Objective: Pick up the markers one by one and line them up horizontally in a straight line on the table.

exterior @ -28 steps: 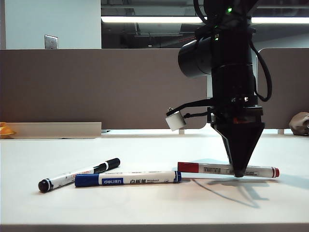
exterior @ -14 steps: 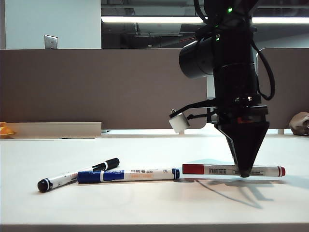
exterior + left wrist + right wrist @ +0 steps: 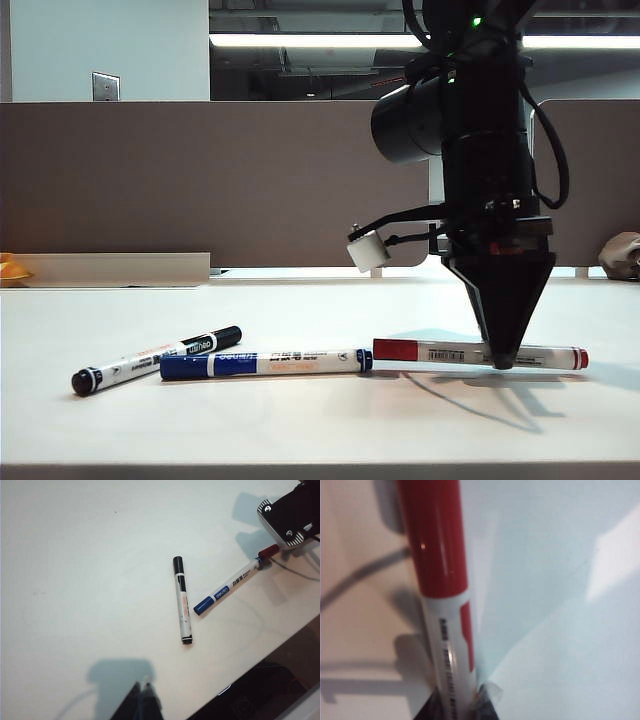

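Three markers lie in a rough row on the off-white table [image 3: 300, 425]. The black marker [image 3: 155, 359] is on the left and slants. The blue marker [image 3: 265, 362] is in the middle and nearly level. On the right, the red marker [image 3: 440, 352] is level at the table surface, its red cap end beside the blue marker's end. My right gripper [image 3: 503, 360] points down, shut on the red marker's white barrel [image 3: 447, 650]. The right gripper [image 3: 457, 707] shows at the frame's edge. My left gripper [image 3: 143, 692] is shut and empty, hanging away from the black marker [image 3: 183, 600] and blue marker [image 3: 227, 586].
Brown-grey partition panels [image 3: 200, 180] stand behind the table. A yellow object [image 3: 12, 268] sits at the far left and a grey lump [image 3: 622, 255] at the far right. A white cube [image 3: 366, 250] hangs off the right arm. A dark edge [image 3: 260, 690] borders the table.
The right gripper and the red marker have shifted slightly to the right. The blue marker has turned more level, and the black marker has slid a little to the left.
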